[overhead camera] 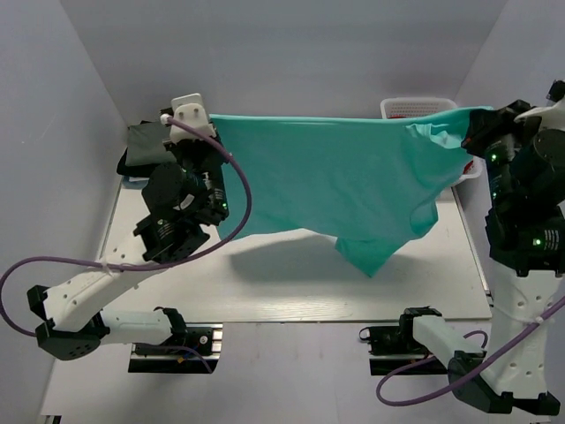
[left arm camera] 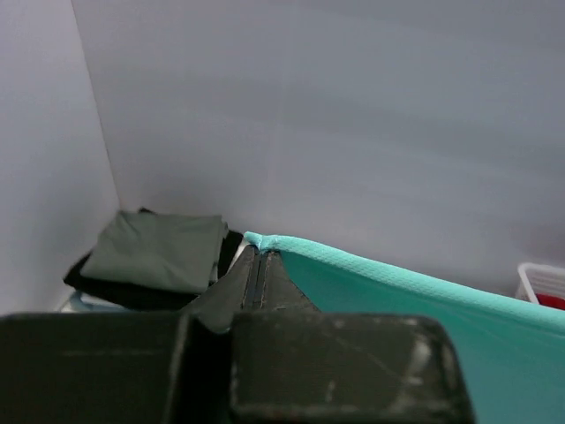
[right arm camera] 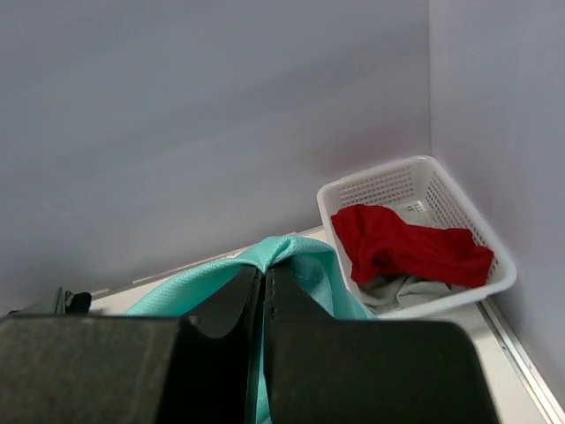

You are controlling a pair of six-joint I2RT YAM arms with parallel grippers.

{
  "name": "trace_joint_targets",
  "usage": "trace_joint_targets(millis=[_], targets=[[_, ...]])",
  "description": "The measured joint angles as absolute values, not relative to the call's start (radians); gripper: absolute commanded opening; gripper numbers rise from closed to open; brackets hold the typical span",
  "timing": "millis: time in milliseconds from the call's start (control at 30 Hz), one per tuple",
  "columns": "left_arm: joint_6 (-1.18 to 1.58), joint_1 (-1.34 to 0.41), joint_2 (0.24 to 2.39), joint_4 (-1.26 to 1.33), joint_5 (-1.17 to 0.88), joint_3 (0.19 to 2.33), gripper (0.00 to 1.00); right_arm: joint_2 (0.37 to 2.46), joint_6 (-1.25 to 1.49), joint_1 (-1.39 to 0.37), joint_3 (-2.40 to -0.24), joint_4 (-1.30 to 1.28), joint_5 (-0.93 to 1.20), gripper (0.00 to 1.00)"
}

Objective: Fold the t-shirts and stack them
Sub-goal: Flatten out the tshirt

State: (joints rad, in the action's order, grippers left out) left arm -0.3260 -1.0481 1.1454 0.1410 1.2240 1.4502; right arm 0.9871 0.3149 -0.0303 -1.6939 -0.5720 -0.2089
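the left claw (left arm camera: 259,258) is pinched tight on one top corner of the teal t-shirt (overhead camera: 335,177). the right claw (right arm camera: 265,276) is clamped on the other top corner, the one nearer the white basket (right arm camera: 415,172). the shirt hangs stretched between them over the worktop (overhead camera: 265,296), lower edge drooping. a red t-shirt (right arm camera: 402,243) lies in the basket. far across from the basket, a folded grey-green t-shirt (left arm camera: 163,247) sits on a black one (left arm camera: 101,284).

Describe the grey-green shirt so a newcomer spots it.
Look at the far left corner of the table, beside the left gripper. A folded grey-green t-shirt tops a black t-shirt. It alone is muted green; the teal t-shirt hangs stretched aloft.
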Motion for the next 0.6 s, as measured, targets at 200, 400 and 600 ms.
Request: trace_joint_targets(millis=[200, 400, 600], targets=[[-0.518, -0.963, 1.278, 0.346, 1.184, 1.493, 0.00, 1.138, 0.276, -0.028, -1.705, -0.500, -0.095, 0.00], [-0.427, -0.752, 1.525, 0.270, 1.111, 1.615, 0.00, 1.331, 0.272, -0.028, -1.679, -0.438, 0.014, 0.00], [-0.250, -0.530, 1.854, -0.013, 0.963, 1.951, 0.00, 1.619, 0.246, -0.029, -1.908, -0.412, 0.080, 0.00]])
